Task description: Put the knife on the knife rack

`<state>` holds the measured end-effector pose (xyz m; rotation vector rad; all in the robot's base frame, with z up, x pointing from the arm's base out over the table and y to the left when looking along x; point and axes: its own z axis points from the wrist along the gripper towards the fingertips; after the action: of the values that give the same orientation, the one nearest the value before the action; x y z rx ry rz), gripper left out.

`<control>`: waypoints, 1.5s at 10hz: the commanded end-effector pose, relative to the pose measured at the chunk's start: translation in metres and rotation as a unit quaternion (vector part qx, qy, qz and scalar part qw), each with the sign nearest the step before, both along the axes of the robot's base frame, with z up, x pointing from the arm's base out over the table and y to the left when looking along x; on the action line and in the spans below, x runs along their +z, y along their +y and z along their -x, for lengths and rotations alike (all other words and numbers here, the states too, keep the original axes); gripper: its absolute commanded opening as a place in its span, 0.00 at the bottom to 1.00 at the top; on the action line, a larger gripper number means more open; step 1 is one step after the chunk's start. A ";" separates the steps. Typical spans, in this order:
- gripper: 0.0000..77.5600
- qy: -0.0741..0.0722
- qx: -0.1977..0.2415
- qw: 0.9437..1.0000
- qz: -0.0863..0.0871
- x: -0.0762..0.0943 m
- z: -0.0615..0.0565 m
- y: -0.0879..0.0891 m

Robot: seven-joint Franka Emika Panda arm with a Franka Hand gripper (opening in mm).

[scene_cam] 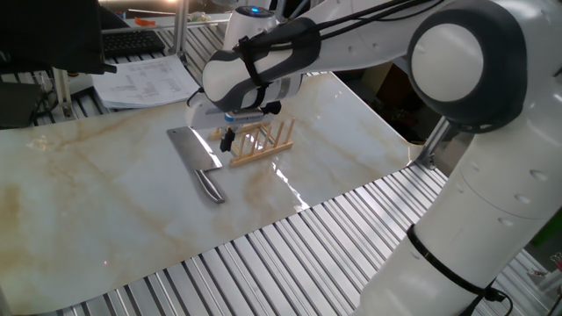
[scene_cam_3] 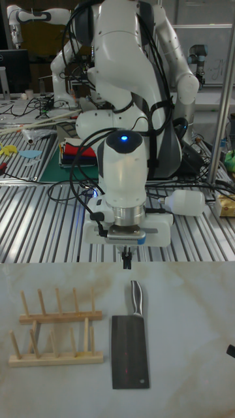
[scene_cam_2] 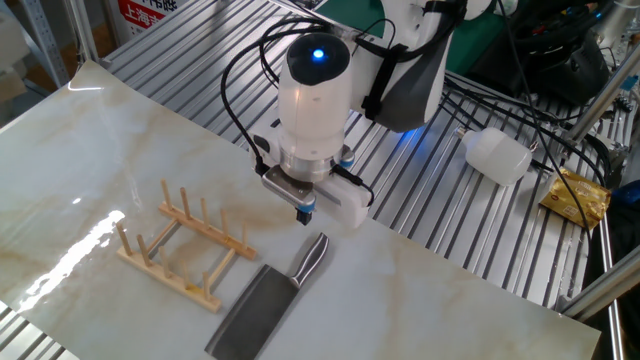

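A pale marble-patterned table (scene_cam: pixel 105 193) sits on a ribbed grey metal bench (scene_cam: pixel 263 263). Light glares off the marble. Behind lie a stack of white printed papers (scene_cam: pixel 145 81), a black keyboard (scene_cam: pixel 132 39) and a white light bulb (scene_cam_2: pixel 497 156).
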<state>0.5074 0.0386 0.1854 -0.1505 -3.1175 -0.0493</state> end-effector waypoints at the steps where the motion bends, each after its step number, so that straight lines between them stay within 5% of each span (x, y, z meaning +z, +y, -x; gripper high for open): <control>1: 0.00 0.010 -0.009 1.000 0.014 0.002 -0.002 0.001; 2: 0.00 0.025 0.002 0.999 0.022 0.002 -0.002 0.001; 4: 0.00 0.030 0.012 0.999 0.025 0.002 -0.002 0.001; 8: 0.00 0.028 0.025 0.999 0.025 -0.008 -0.007 0.007; 15: 0.00 0.009 0.039 0.999 0.020 -0.057 -0.027 0.018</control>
<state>0.5276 0.0540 0.1397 -0.0470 -3.0868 0.0274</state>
